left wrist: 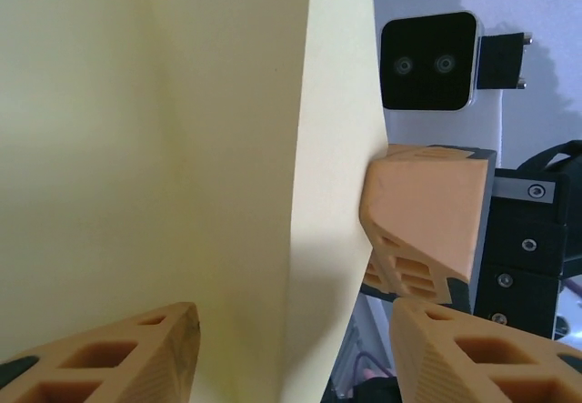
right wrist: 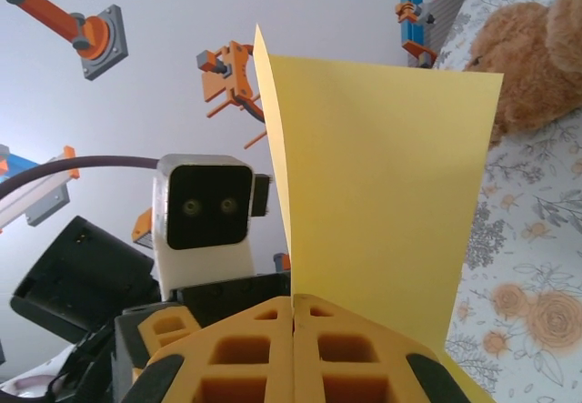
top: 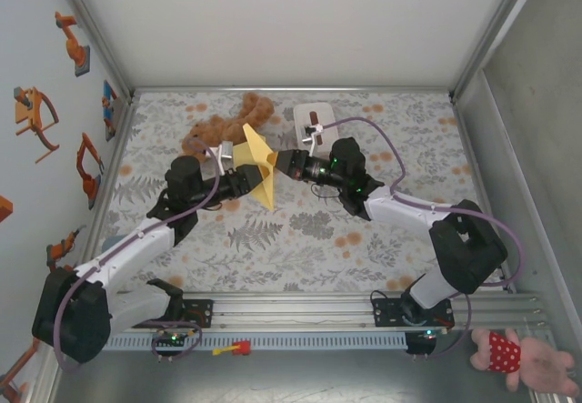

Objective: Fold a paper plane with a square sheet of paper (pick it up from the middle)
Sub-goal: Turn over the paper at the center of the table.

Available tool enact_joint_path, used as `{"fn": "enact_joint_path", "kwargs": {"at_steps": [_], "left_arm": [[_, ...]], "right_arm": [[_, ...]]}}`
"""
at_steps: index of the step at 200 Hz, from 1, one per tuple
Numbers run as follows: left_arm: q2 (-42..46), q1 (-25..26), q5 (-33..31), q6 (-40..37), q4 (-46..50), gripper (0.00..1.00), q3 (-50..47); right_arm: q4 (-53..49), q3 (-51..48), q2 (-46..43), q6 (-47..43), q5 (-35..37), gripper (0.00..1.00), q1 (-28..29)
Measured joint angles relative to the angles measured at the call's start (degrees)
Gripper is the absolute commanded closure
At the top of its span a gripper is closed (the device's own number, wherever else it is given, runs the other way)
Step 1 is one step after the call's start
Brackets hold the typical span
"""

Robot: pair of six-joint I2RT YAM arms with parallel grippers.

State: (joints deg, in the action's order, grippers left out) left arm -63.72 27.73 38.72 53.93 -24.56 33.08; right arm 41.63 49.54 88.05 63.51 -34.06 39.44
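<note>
Item: thin pale-yellow square sheet of paper (top: 257, 168), already creased along one line, its two panels standing at an angle to each other.
Location: held in the air over the middle of the floral-patterned table (top: 300, 239), toward the far edge, with no part seen resting on the surface.
Neighbours: shaggy brown plush toy (top: 223, 125) and white rectangular box (top: 314, 116) with a brown slot, both by the far edge behind the sheet; pink spotted plush (top: 523, 357) past the near right corner.
Right gripper (right wrist: 293, 317): orange fingers pressed flat together, pinching the sheet near its middle, at the crease, with paper extending to both sides of them.
Left gripper (top: 245, 183): orange fingers (left wrist: 109, 357) stand apart, one on each side of the sheet's edge; no pinch is visible yet, though contact at the pads cannot be ruled out.
Step in hand: likely an early fold. The right arm presents the creased sheet and the left arm is placed to take a second hold. No dart shape is formed yet.
Next move calls for: bringing the left fingers together on the paper just beside the right fingertip, square to the crease, lightly enough not to crumple or skew the thin sheet.
Risk: the unsupported panel may flex away from the pads.
Brands, labels, writing: none legible. The wall stickers (top: 36, 116) show orange robot arms without text, and the paper is blank.
</note>
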Motion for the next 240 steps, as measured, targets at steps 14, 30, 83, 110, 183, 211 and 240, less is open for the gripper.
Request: {"fn": "enact_joint_path", "kwargs": {"at_steps": [14,30,83,110,183,211,240], "left_arm": [[-0.35,0.00,0.94,0.24,-1.95,0.51,-0.15],[-0.37,0.00,1.68,0.52,-3.80,0.54,-0.24],[-0.39,0.00,2.32,0.83,-5.90,0.60,-0.52],[-1.03,0.00,2.32,1.09,-5.90,0.67,-0.59],[-2.38,0.00,2.32,1.79,-5.88,0.80,-0.59],[-3.17,0.00,2.36,1.79,-5.84,0.84,-0.59],[-3.61,0.00,2.27,1.73,-5.01,0.87,-0.59]], "right_arm": [[0.61,0.00,0.00,0.61,-0.02,1.00,0.00],[1.16,0.00,0.00,1.25,-0.02,1.00,-0.09],[2.84,-0.72,0.00,2.64,-0.02,1.00,-1.18],[2.91,-0.85,0.02,2.73,-0.02,1.00,-1.18],[4.11,-2.40,0.04,2.97,-0.02,0.94,-1.79],[4.20,-2.84,0.04,3.45,-0.02,0.81,-2.16],[4.55,-4.39,0.02,4.07,0.17,0.70,-3.37]]}}
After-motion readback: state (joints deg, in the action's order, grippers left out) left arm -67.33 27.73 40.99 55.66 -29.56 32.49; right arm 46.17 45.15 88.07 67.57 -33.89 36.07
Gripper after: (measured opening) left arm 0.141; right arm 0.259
